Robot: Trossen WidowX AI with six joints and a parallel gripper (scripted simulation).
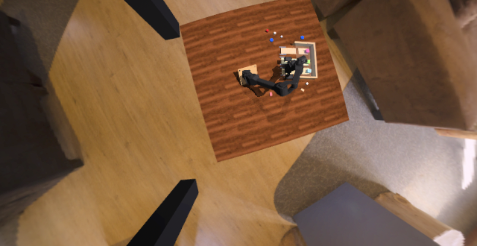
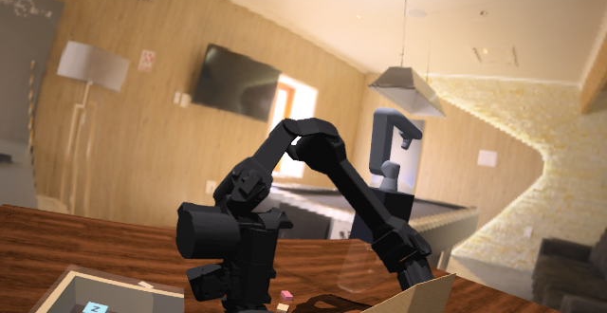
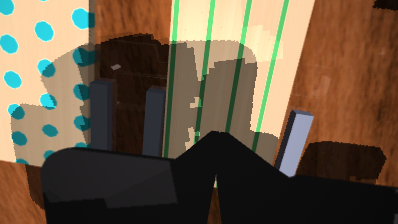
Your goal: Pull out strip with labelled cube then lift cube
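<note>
My gripper (image 3: 218,140) is shut, its fingertips together with nothing seen between them. It points down over the near end of the green-lined strip (image 3: 265,30), whose end is hidden behind the fingers. A cyan-dotted strip (image 3: 27,55) lies to the left of it in the wrist view. A cyan cube (image 1: 308,71) (image 2: 95,308) shows a letter like Z on top and is inside the walled tray (image 1: 316,61) (image 2: 128,282). A green cube (image 1: 308,61) and a magenta cube (image 1: 307,51) are also there; no labels are readable on them. Whether each strip is whole cannot be seen.
Blue-grey guide rails (image 3: 296,142) (image 3: 102,115) (image 3: 154,120) stand beside the strips. Small loose blocks lie around the tray, such as a red one (image 1: 267,30), a blue one (image 1: 271,40) and a pink one (image 1: 270,94) (image 2: 286,295). The arm's base is at a wooden board (image 1: 253,68).
</note>
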